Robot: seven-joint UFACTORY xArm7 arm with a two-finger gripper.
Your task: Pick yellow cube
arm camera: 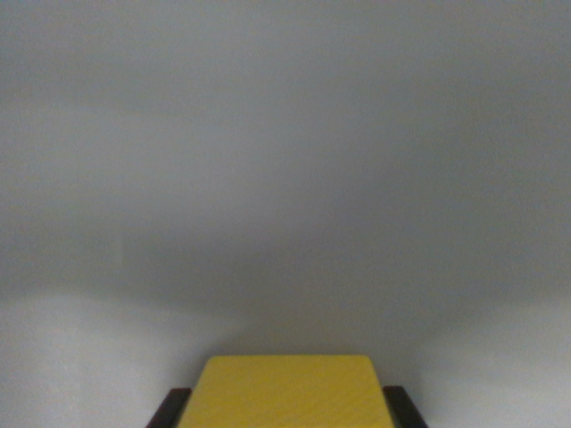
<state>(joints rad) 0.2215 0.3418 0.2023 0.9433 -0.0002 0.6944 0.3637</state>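
Claw: while I watch from the wrist view, I see my claw (285, 412) only as two dark finger tips at the bottom edge, one finger (169, 410) on the wrist view's left, the other on the wrist view's right.
Claw state: narrowed onto the yellow cube, a tip pressed against each of its sides as far as I can see.
Yellow cube: the yellow cube (287, 390) sits between the two tips, filling the gap from one to the other; its flat top face points at the camera, and its lower part is cut off by the frame edge.
Cube surface: plain yellow, faint grain, rounded upper corners.
Beyond the claw: a blurred pale grey surface (285, 160) fills everything past the cube; I cannot tell whether it is the bench or a wall.
Light: brighter patches lie to either side of the claw, darker grey straight ahead of it.
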